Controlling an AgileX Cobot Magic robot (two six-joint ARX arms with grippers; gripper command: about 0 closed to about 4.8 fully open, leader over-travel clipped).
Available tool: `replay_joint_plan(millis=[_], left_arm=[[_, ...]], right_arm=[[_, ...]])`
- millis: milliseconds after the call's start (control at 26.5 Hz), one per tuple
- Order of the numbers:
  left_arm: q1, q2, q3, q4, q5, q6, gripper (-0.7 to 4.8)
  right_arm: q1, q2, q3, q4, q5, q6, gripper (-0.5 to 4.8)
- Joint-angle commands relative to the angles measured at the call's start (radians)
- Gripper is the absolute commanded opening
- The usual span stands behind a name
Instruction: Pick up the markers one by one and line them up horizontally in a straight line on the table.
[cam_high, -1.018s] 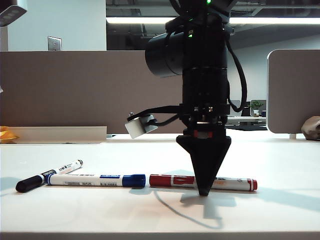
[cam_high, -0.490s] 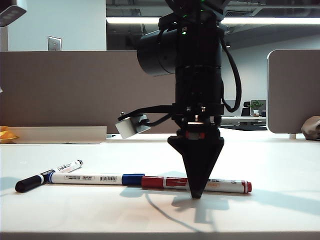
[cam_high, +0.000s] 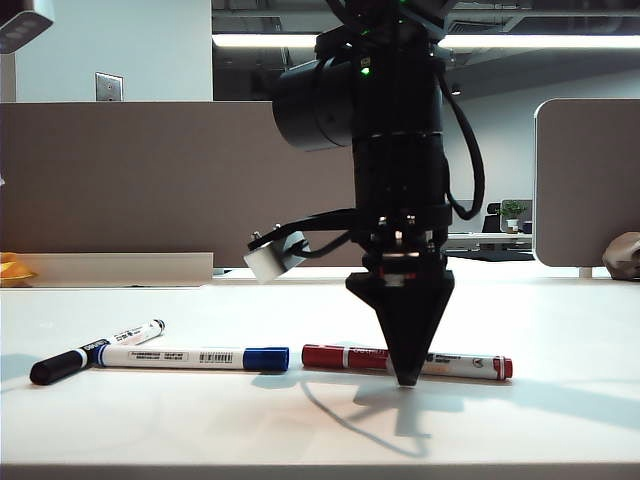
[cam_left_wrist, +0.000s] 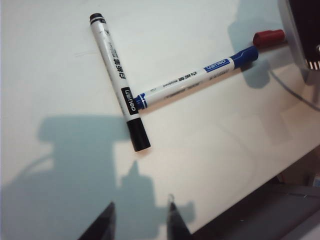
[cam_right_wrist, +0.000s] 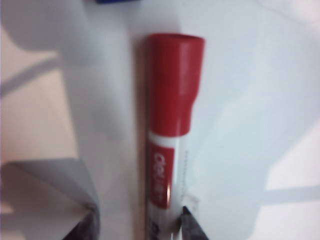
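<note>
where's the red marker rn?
The red marker lies flat on the table, right of centre in the exterior view, just right of the blue marker. The open right gripper straddles its barrel.

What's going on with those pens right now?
Right pincer down astride the red marker, jaws wide. Left pincer open, empty, hovering near the black marker. Blue marker lies level; black one angled. Nothing blocking.

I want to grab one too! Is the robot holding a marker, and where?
Nothing is held. The right gripper straddles the red marker's barrel, open; left gripper empty.
</note>
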Motion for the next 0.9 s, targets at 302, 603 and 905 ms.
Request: replay_joint_plan(millis=[302, 603, 905], left_arm=[[0.002, -0.002, 0.002, 0.000, 0.002, 0.003, 1.31], [0.002, -0.002, 0.002, -0.001, 0.002, 0.003, 1.31], [0.002, -0.002, 0.002, -0.006, 0.002, 0.003, 1.31]], right_arm=[[0.003, -0.005, 0.034, -0.034, -0.002, 0.027, 2.12], [0.003, -0.005, 0.034, -0.035, -0.020, 0.027, 2.12], [0.004, -0.005, 0.041, -0.036, -0.016, 0.028, 2.12]])
